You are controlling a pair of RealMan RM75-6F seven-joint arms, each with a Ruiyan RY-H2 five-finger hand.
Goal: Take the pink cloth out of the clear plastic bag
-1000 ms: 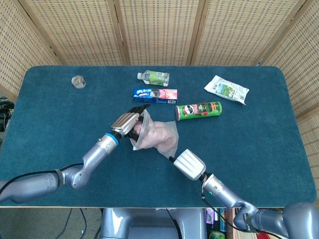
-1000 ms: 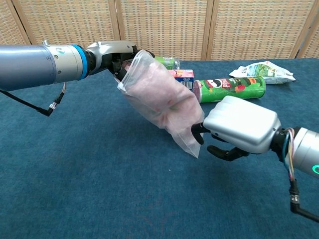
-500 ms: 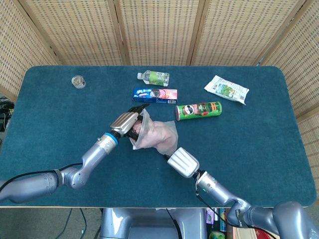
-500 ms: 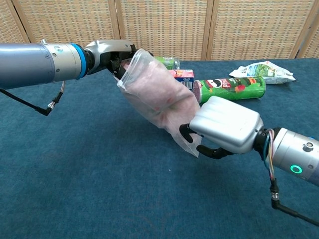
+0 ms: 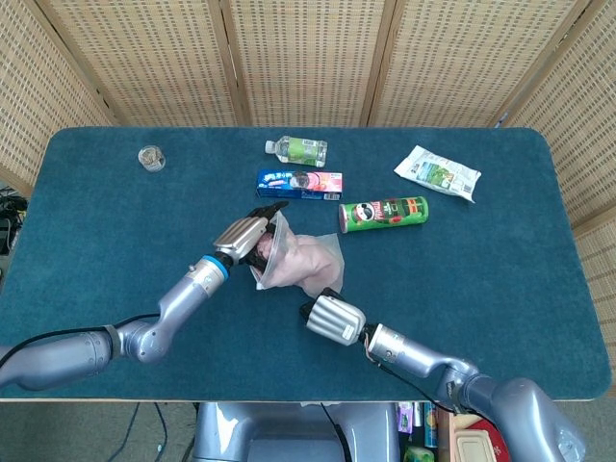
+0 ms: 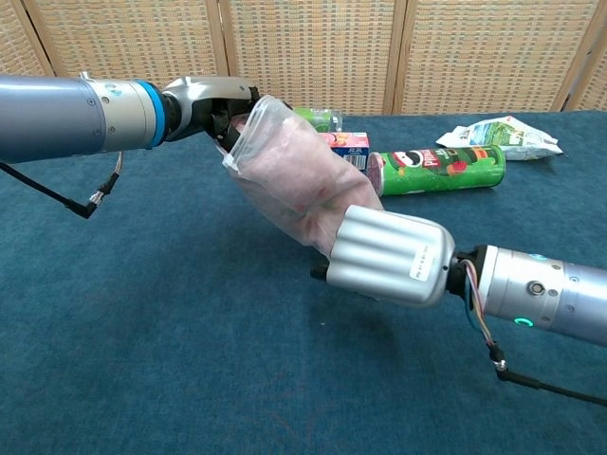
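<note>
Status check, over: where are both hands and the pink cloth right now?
Left hand holds the clear plastic bag at its mouth. Right hand at the bag's bottom corner, grip unclear. Pink cloth inside the bag. Nothing in the way.

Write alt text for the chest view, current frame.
The left hand holds up the top of a clear plastic bag with a pink cloth inside, while the right hand covers the bag's lower end. Behind, on the blue table, lie a green Pringles can and a snack packet.
</note>
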